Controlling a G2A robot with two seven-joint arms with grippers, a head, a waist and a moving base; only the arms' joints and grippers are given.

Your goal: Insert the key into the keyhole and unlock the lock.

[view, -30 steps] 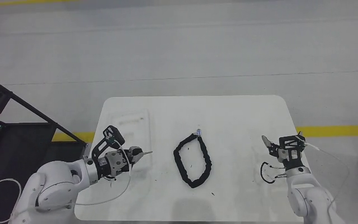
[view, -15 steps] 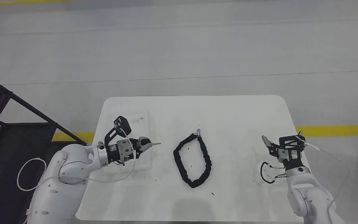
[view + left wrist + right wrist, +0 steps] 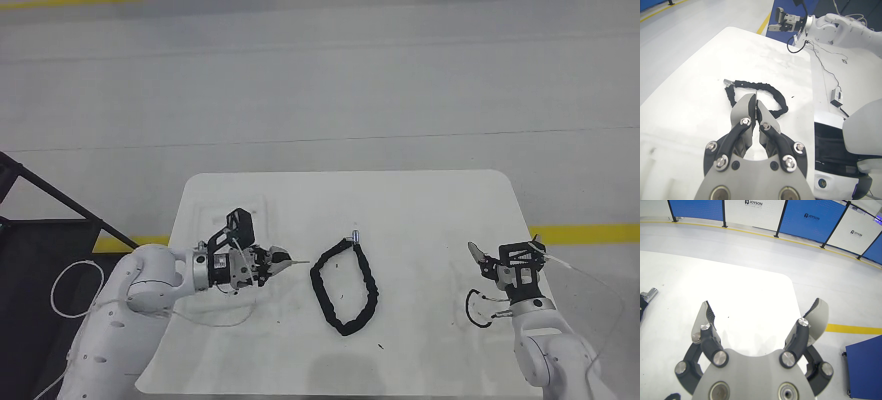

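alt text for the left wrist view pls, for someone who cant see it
The left hand, shut on a thin metal key whose blade pokes out past its fingertips, hovers over a white table. Just beyond it a black sleeved chain lock lies looped on the table, and the right hand hangs open past the table's far edge.

A black fabric-sleeved chain lock (image 3: 372,288) lies looped at the middle of the white round-cornered desk (image 3: 430,215), its silver metal cylinder end (image 3: 353,238) toward the far edge. The left gripper (image 3: 280,262) pinches a thin silver key (image 3: 293,262), whose tip is just beside the loop. The right gripper (image 3: 505,249) hangs spread at the desk's right edge.
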